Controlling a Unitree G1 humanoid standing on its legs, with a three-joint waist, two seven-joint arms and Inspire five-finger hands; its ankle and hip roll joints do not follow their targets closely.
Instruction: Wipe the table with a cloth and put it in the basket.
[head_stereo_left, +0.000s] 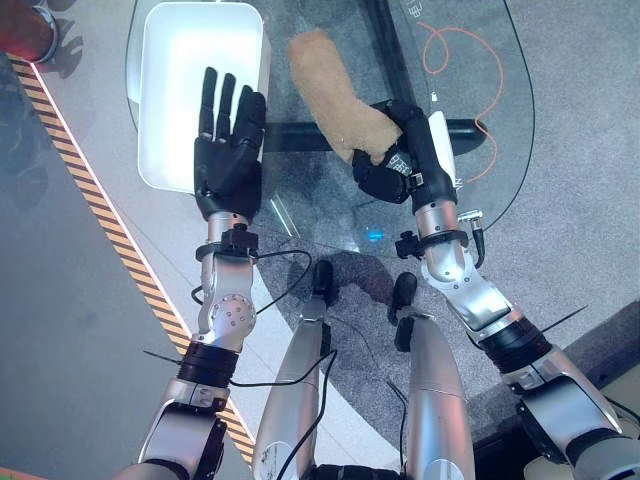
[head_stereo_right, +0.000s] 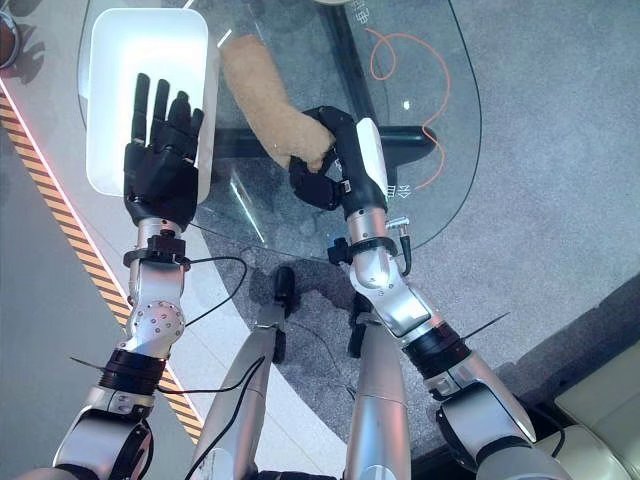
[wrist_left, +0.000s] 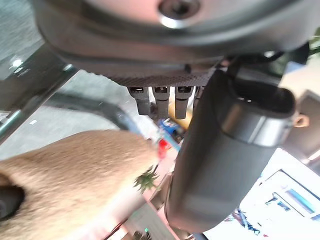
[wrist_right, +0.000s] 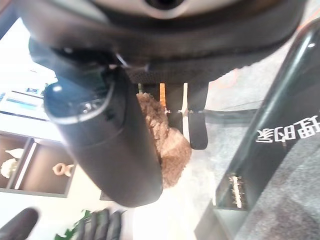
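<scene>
— Head view?
— My right hand (head_stereo_left: 395, 160) is clenched on the tan cloth (head_stereo_left: 330, 95), mid glass table (head_stereo_left: 480, 100); left hand (head_stereo_left: 228, 140) is released beside the white basket (head_stereo_left: 165, 60).

— Wrists?
— The right wrist view confirms cloth (wrist_right: 162, 135) pinched. I advise flat, pressed strokes.

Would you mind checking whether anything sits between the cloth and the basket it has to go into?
Nothing on the glass table lies between them. The right hand grips the tan cloth just beside the white basket. The left hand, fingers straight, hovers over the basket's near edge and may crowd the drop.
</scene>
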